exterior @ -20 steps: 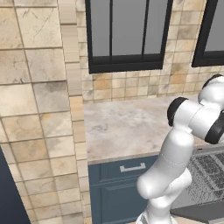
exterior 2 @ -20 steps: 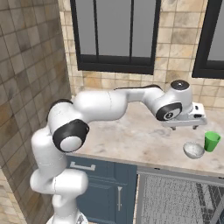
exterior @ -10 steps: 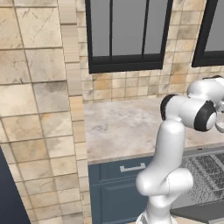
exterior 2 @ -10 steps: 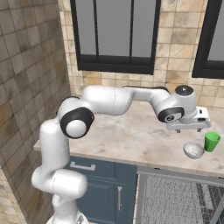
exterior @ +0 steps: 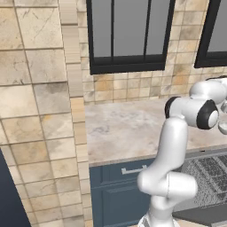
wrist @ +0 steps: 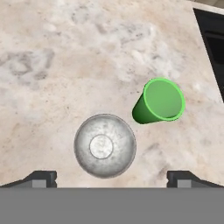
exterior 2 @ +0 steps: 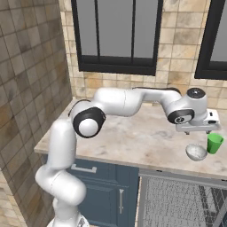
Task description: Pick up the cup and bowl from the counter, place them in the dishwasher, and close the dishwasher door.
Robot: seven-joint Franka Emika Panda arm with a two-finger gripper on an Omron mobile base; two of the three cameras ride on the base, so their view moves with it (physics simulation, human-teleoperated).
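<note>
Gripper jaws stand spread wide with nothing between them, poised above the tabletop and looking straight down on the two dishes. Taking the bowl as the landmark: in the hand view it sits nearly centred between the two fingertips, just ahead of them, a grey metallic dish resting upright with its flat bottom visible inside. The cup is green, stands upright just beside the bowl on its far right in that view, close but apart from it as far as can be told. From the right base view the gripper hangs just above and slightly behind the bowl, with the cup beside the bowl toward the right edge.

Below the bowl and the tabletop edge, the dishwasher shows its grey wire rack, and from the left base view the rack appears pulled out over a lowered dishwasher door, so the door looks open.

As to progress, nothing of the task seems done yet: both cup and bowl rest on the tabletop, neither is gripped, and the rack holds neither of them. What remains, by my reading, is everything: grasp one dish, carry it down to the rack, return for the other, then shut the door. The present step looks like lining up over the bowl for a first grasp.
</note>
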